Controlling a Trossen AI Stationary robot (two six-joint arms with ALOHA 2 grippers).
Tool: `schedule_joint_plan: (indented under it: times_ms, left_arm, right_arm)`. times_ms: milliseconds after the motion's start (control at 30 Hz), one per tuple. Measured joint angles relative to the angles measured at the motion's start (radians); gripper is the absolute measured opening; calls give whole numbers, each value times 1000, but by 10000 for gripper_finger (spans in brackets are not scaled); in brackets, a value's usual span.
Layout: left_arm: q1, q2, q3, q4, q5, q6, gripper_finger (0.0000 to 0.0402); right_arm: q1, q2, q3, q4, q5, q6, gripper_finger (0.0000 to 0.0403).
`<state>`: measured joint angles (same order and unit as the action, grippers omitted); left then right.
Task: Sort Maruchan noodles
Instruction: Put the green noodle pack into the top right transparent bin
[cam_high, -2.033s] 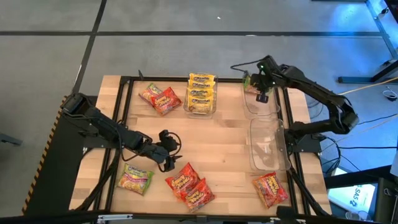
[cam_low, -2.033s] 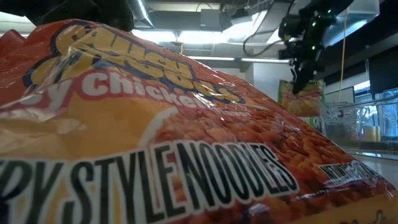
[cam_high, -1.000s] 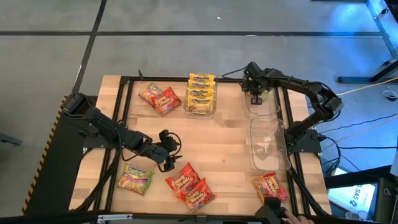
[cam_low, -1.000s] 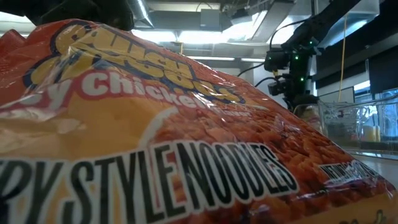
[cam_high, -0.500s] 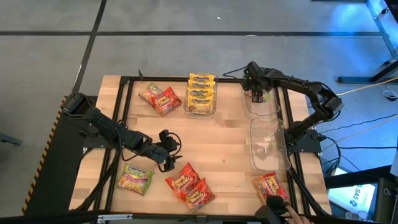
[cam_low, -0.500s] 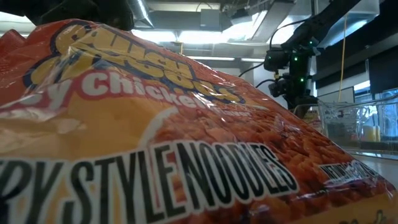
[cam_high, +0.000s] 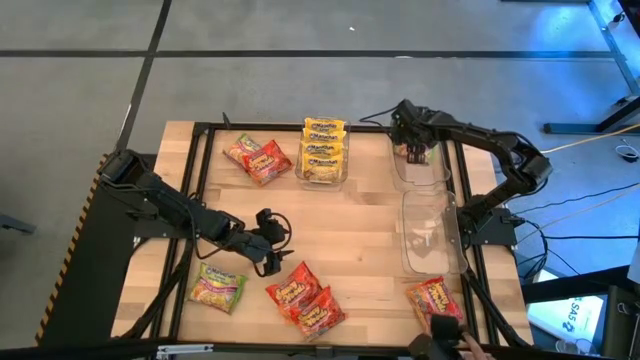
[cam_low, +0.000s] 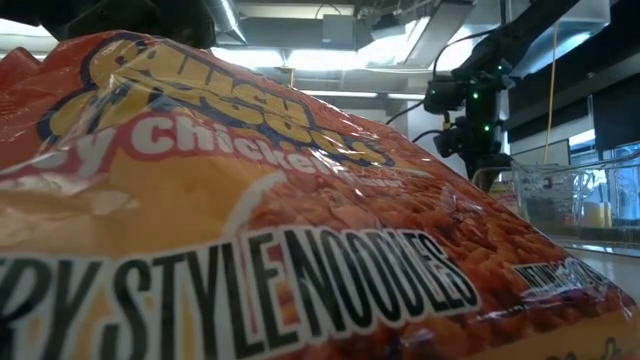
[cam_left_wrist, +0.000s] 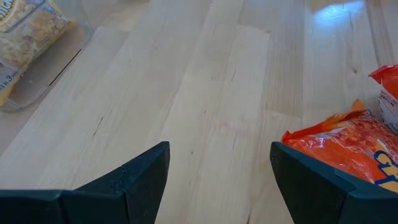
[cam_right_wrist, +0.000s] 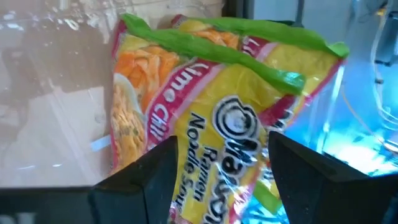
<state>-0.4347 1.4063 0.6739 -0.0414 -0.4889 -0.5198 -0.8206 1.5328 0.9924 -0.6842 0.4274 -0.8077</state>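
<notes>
My right gripper (cam_high: 414, 153) hangs open over the far right clear bin (cam_high: 437, 176), also seen in the low view (cam_low: 476, 150). A light green and yellow noodle packet (cam_right_wrist: 224, 93) stands tilted in that bin, its near end between my fingers (cam_right_wrist: 222, 142). My left gripper (cam_high: 268, 242) waits open above the table's middle, nothing between its fingers (cam_left_wrist: 219, 148); a red-orange packet (cam_left_wrist: 339, 146) lies just beside it. Yellow packets (cam_high: 323, 150) fill the middle far bin. My right gripper's open fingers (cam_right_wrist: 152, 171) stand on either side of the packet's near end (cam_right_wrist: 208, 186), coming steeply from above. Whether they touch it, I cannot tell. The packet leans in the bin, its green sealed edge (cam_right_wrist: 205, 43) away from me.
Red-orange packets lie far left (cam_high: 256, 156), near centre (cam_high: 305, 297) and near right (cam_high: 433, 301); a light green one (cam_high: 218, 286) lies near left. A second clear bin (cam_high: 427, 235) sits on the right. A person's hand (cam_high: 450, 335) shows at the near edge. One red-orange packet (cam_low: 250, 220) fills the low view.
My right gripper has stayed over the far right bin, tipped a little and opened, letting go of the light green packet, which now stands in the bin. A person's hand has come in at the near edge by the near right red-orange packet.
</notes>
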Motion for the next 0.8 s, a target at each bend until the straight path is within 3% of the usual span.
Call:
schedule_joint_plan:
  times_ms: [200, 367, 433, 500, 567, 633, 700, 800]
  left_arm:
    - [5, 0, 0, 39, -15, 0, 273]
    - [4, 0, 0, 127, -44, 5, 273]
    - [7, 0, 0, 168, -44, 22, 273]
    - [16, 0, 0, 205, -44, 38, 273]
    - [26, 0, 0, 229, -45, 53, 273]
    - [30, 0, 0, 260, -45, 72, 273]
    - [31, 0, 0, 286, -35, 94, 273]
    - [31, 0, 0, 313, -29, 109, 273]
  right_arm:
    - [86, -25, 52, -68, 109, 31, 218]
    - [192, -71, 127, -196, 99, 257, 218]
    - [258, -105, 144, -258, 3, 418, 218]
    - [345, -142, 144, -302, -177, 582, 218]
    - [437, -178, 120, -261, -394, 676, 218]
    - [548, -212, 75, -162, -527, 717, 218]
    - [668, -233, 22, -10, -576, 731, 218]
    - [830, -237, -63, 218, -559, 727, 218]
